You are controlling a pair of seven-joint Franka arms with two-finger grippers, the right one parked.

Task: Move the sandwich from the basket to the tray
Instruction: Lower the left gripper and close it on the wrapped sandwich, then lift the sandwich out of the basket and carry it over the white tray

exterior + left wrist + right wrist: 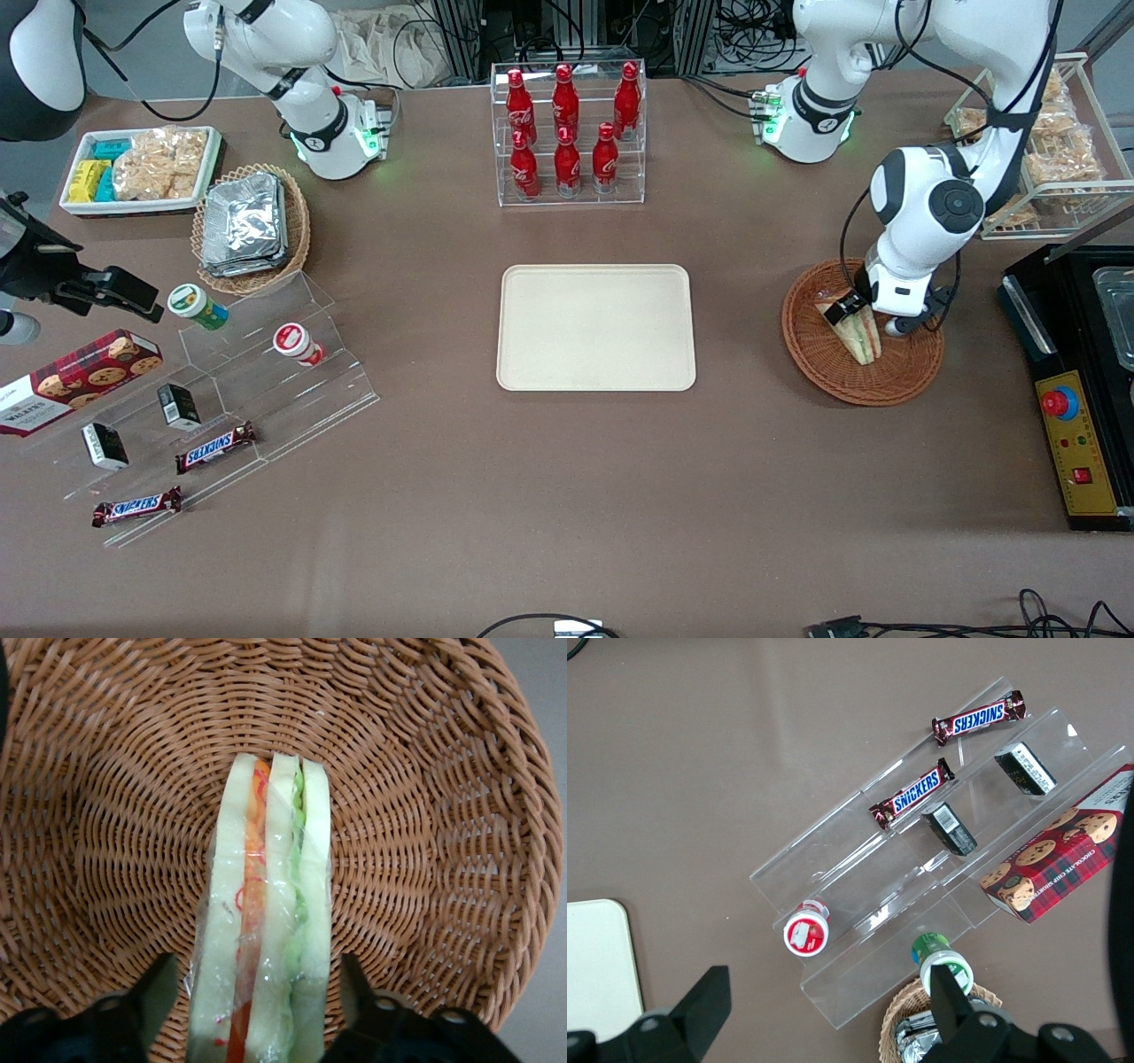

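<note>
The tray [596, 328], cream-beige with rounded corners and a low rim, lay bare at the centre of the front frame, with open brown table [549, 496] all round it; a wide clear strip separated it from the reddish-brown wicker basket [819, 354] at centre right; the sandwich [857, 332], a clear-wrapped wedge of pale bread with orange-red and green filling, stood on edge in that basket; from the wrist camera the sandwich [266, 930] ran up the woven basket [425, 815] floor, its layers side by side; the gripper [257, 992] was open, one finger [151, 992] on each flank of the wedge, with a gap to the wrap on both sides; in the front frame the gripper [864, 315] hung down into the basket, the white forearm rising above it.
</note>
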